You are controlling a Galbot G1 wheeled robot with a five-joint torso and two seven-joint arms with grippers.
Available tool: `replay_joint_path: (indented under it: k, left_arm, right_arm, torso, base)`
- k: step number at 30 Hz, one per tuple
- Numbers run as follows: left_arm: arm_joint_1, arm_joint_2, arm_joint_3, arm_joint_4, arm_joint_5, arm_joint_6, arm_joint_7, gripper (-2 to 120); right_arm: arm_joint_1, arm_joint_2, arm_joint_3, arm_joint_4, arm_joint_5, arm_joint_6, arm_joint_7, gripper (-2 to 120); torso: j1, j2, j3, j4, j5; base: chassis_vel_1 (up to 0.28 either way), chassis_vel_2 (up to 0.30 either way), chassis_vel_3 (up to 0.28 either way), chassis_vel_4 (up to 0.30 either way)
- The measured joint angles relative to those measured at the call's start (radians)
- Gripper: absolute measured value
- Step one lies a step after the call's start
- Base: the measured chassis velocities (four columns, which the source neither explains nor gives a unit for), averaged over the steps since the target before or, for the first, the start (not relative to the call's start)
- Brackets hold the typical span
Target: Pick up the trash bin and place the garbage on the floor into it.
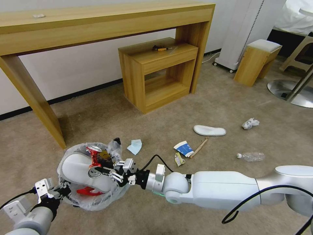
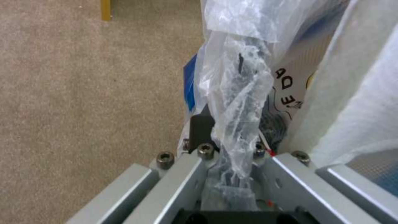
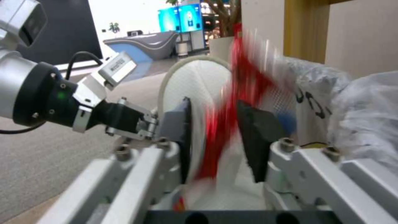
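Beige carpet floor (image 1: 107, 114) runs under a long wooden table (image 1: 97, 24) against the wall, with a smaller wooden shelf unit (image 1: 159, 71) tucked beside its right leg. Low on the left, the left claw (image 1: 62, 191) is clamped on the near rim of the trash bin (image 1: 70, 199), its crinkly bag (image 2: 232, 93) bunched between the pads in the left wrist view. Inside the bin sit a white slipper (image 1: 78, 169) and a red wrapper (image 1: 87, 191). From the right, the right arm reaches across to the bin, and the right claw (image 1: 109, 173) is over the bin's opening with its pads apart; in the right wrist view a blurred crushed red can (image 3: 232, 118) lies between them, and whether they touch it cannot be told. Garbage lies on the floor to the right of the bin: a pale tissue (image 1: 135, 146), a blue-white paper cup (image 1: 184, 148), a wooden stick (image 1: 199, 147), another white slipper (image 1: 209, 130), a white wad (image 1: 250, 123) and a clear bottle (image 1: 251, 156).
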Motion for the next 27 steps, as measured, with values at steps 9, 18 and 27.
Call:
replay_joint_path:
  k: [9,18,27]
  left_arm:
    - [-0.001,-0.001,-0.002,0.007,-0.003,0.000,0.000,0]
    - [-0.017,0.001,-0.003,0.043,-0.003,-0.002,0.001,0]
    - [-0.026,0.000,-0.007,0.067,-0.005,-0.005,0.002,0]
  right_arm:
    - [-0.006,-0.011,0.013,0.001,-0.005,-0.001,-0.003,63]
    - [-0.024,-0.031,0.035,0.015,-0.009,-0.002,-0.005,96]
    - [-0.050,-0.024,0.132,0.041,0.008,-0.016,0.040,100]
  torso:
    - [0.000,0.000,0.000,0.0000,0.0000]
    - [0.000,0.000,0.000,0.0000,0.0000]
    - [0.000,0.000,0.000,0.0000,0.0000]
  base:
    - [0.000,0.000,0.000,0.000]
    - [0.000,0.000,0.000,0.000]
    - [0.000,0.000,0.000,0.000]
